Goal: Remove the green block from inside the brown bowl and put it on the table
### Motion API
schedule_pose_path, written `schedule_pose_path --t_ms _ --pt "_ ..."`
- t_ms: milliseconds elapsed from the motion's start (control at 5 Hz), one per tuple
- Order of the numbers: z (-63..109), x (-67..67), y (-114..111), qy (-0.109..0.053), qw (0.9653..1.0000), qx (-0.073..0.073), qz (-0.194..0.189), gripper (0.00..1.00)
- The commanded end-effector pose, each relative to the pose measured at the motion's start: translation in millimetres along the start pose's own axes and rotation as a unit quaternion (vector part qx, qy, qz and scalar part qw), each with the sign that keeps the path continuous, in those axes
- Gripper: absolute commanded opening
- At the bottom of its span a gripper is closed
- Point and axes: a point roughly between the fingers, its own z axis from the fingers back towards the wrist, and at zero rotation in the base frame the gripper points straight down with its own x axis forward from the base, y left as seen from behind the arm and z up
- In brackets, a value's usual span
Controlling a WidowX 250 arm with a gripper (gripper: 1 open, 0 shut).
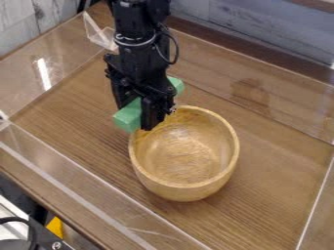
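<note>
Clamped in the tool (141, 109), the green block (127, 117) hung just outside the left rim of the brown bowl (186, 156), above the table (78, 127), and we could not tell whether its lower edge touched the wood. We saw the bowl empty, sitting nearer the front edge of the table than the back. We judged the release the risky part: let go too high, the block might bounce or tip against the bowl's wall; lowered too close, the tool could nudge the rim and shift the bowl.
</note>
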Motion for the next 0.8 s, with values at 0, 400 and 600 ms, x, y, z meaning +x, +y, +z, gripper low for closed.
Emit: schedule_pose_path --t_ms 0,400,600 --pt "13.1 7.6 10 -0.027 0.9996 0.011 0.005 0.00" --pt "24.1 0.3 2 -0.028 0.9990 0.017 -0.030 0.00" --pt "29.3 -5.5 -13 -0.029 0.9970 0.019 -0.069 0.00"
